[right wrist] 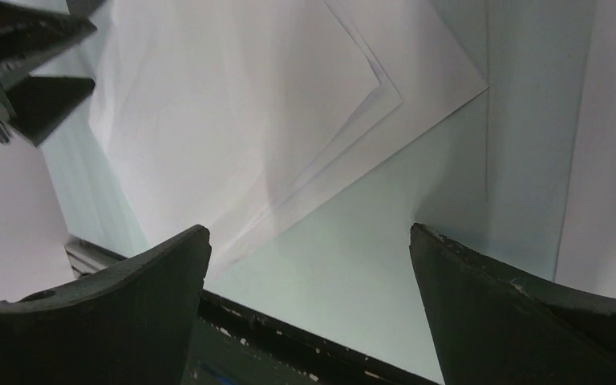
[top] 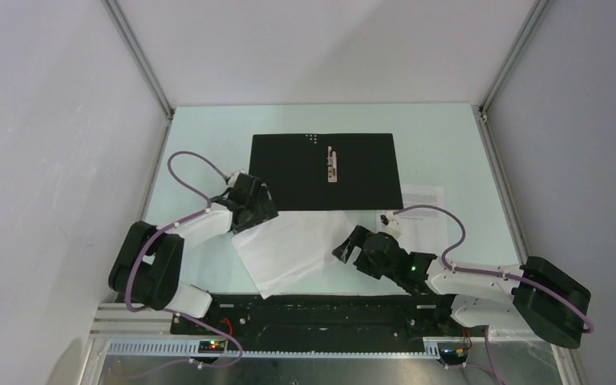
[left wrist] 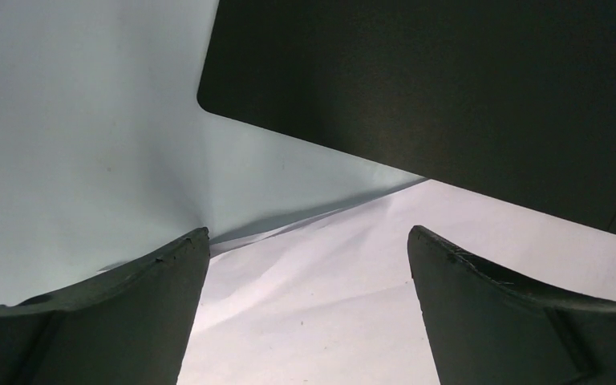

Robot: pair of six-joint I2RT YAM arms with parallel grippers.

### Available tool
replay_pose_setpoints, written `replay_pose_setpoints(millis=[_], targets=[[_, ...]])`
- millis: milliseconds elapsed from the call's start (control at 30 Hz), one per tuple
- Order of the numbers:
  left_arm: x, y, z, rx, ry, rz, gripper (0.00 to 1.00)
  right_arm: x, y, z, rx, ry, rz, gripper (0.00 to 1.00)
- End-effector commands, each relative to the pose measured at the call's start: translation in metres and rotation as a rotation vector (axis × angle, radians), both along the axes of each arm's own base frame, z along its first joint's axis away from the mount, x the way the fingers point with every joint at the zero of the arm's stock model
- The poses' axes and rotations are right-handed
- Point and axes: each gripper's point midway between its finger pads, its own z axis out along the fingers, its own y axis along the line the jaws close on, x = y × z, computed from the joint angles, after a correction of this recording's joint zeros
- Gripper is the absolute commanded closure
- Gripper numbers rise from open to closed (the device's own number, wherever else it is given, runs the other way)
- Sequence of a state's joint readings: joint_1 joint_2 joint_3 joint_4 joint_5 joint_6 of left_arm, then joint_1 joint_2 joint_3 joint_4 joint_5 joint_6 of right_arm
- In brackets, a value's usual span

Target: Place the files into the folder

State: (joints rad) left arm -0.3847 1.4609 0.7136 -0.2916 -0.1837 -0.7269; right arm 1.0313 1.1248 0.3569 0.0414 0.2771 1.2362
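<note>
The folder lies open at the back middle of the table, black inside up, with its metal clip. A plain white sheet lies tilted in front of it; its layered edges show in the right wrist view. A white sheet with faint print lies by the folder's right front corner. My left gripper is open and empty over the plain sheet's far left edge, beside the folder's corner. My right gripper is open and empty at that sheet's right edge.
The black base rail runs along the near edge and shows low in the right wrist view. White enclosure walls and metal posts bound the pale green table on the left, back and right.
</note>
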Motion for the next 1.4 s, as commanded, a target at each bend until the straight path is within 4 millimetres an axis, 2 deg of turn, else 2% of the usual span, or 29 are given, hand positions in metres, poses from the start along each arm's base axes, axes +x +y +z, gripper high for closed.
replay_pose_setpoints(millis=[0, 200, 333, 433, 567, 633, 700, 867, 1033, 1367], targets=[[-0.047, -0.01, -0.035, -0.019, 0.147, 0.037, 0.02, 0.019, -0.018, -0.003, 0.006, -0.032, -0.113, 0.0], [-0.076, -0.031, -0.039, -0.04, 0.169, 0.008, 0.02, 0.025, -0.035, -0.014, -0.019, -0.001, -0.132, 0.01], [-0.094, -0.041, -0.034, -0.075, 0.162, -0.006, 0.02, 0.026, -0.04, -0.019, -0.032, 0.022, -0.124, 0.0], [-0.101, -0.037, -0.029, -0.045, 0.156, -0.036, 0.02, 0.021, -0.041, -0.02, -0.029, 0.045, -0.111, 0.01], [-0.077, -0.029, -0.003, 0.08, 0.09, -0.123, 0.02, 0.002, -0.036, -0.02, -0.023, 0.084, -0.095, 0.01], [-0.06, -0.038, 0.013, 0.106, 0.068, -0.184, 0.02, -0.005, -0.038, -0.024, -0.028, 0.11, -0.113, 0.01], [-0.055, -0.042, 0.012, 0.139, 0.089, -0.248, 0.02, -0.011, -0.039, -0.027, -0.024, 0.123, -0.128, 0.01], [-0.065, -0.061, -0.009, 0.122, 0.205, -0.405, 0.02, -0.012, -0.034, -0.03, 0.007, 0.102, -0.146, 0.01], [-0.085, -0.077, -0.022, 0.084, 0.274, -0.497, 0.02, -0.001, -0.037, -0.033, 0.002, 0.063, -0.185, 0.01], [-0.126, -0.099, -0.031, -0.059, 0.355, -0.559, 0.0, 0.008, -0.045, -0.049, -0.018, 0.074, -0.194, 0.0]])
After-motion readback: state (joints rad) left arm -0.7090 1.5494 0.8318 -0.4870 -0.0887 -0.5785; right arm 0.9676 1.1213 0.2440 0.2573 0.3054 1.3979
